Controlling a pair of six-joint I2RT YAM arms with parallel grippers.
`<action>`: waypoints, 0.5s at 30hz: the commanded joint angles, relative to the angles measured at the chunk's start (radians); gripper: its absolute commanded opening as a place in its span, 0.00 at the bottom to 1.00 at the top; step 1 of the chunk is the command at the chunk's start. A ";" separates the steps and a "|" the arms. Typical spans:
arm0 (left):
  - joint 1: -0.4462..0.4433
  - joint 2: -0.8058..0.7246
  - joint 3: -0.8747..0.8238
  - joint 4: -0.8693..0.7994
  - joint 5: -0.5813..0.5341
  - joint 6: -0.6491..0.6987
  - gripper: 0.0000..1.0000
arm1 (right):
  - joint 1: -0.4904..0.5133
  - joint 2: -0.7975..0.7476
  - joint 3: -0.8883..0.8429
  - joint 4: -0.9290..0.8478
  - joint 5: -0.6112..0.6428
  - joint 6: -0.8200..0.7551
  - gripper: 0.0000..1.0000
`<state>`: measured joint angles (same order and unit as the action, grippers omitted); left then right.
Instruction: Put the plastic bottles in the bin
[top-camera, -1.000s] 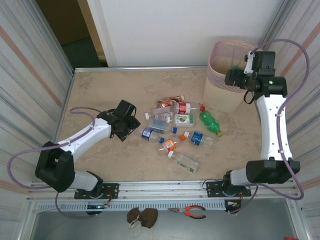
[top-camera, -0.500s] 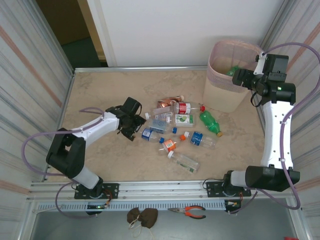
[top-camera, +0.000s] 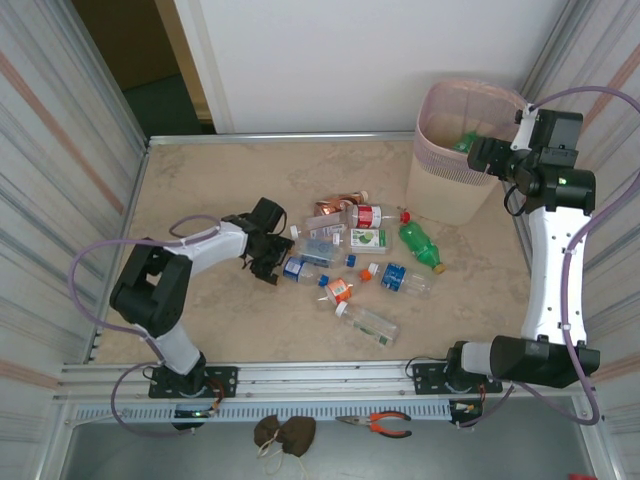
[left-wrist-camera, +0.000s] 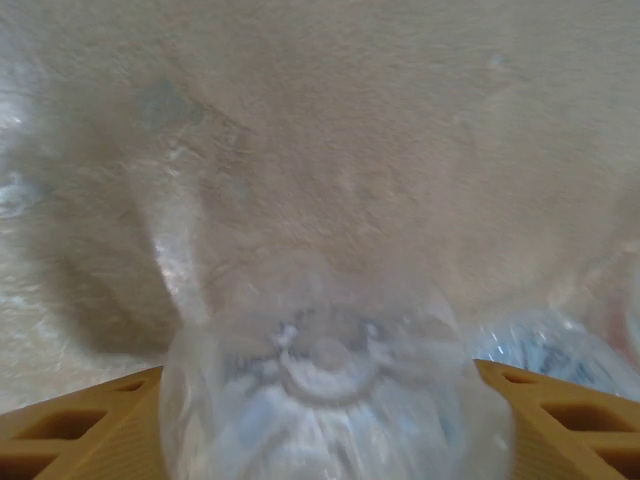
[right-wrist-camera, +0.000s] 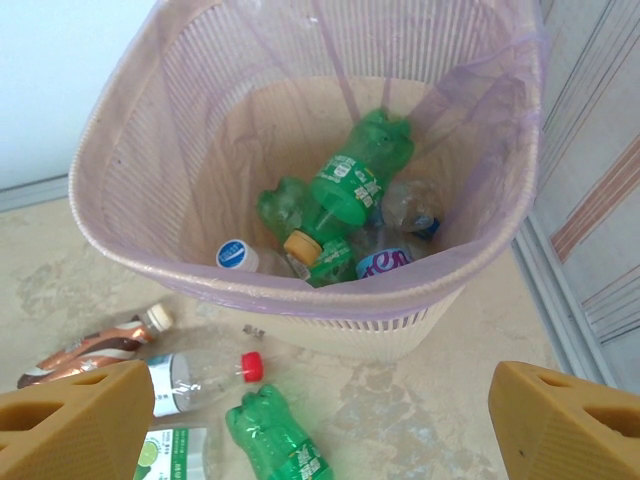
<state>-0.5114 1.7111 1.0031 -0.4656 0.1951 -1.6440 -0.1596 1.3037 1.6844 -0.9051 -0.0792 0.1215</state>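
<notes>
Bottles (top-camera: 355, 255) lie strewn on the table (top-camera: 200, 180) in the top view. The left gripper (top-camera: 275, 262) is low at the pile's left edge and the right gripper (top-camera: 480, 152) is by the bin (top-camera: 440, 185).

Left wrist: a clear bottle (left-wrist-camera: 330, 390) fills the gap between the fingers (left-wrist-camera: 60, 435). I cannot tell if they clamp it. It looks thin and slick, so squeeze gently before lifting.

Right wrist: jaws wide and empty above the bin, with green bottles (right-wrist-camera: 355, 175) inside.

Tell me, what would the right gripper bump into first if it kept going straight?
Probably the bin: the right gripper aims at its near rim, or over it at the green bottle inside. Depth is unclear.
</notes>
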 joint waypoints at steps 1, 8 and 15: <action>0.008 0.032 -0.020 0.017 0.035 -0.065 0.70 | -0.008 -0.029 0.022 0.001 0.006 -0.014 0.85; 0.014 0.031 -0.006 -0.050 -0.015 -0.083 0.66 | -0.008 -0.037 0.026 0.003 0.012 -0.019 0.85; 0.017 0.018 -0.003 -0.083 -0.042 -0.084 0.59 | -0.008 -0.047 0.026 0.001 0.010 -0.019 0.85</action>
<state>-0.4992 1.7279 1.0004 -0.4786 0.2081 -1.7103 -0.1596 1.2881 1.6848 -0.9054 -0.0765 0.1192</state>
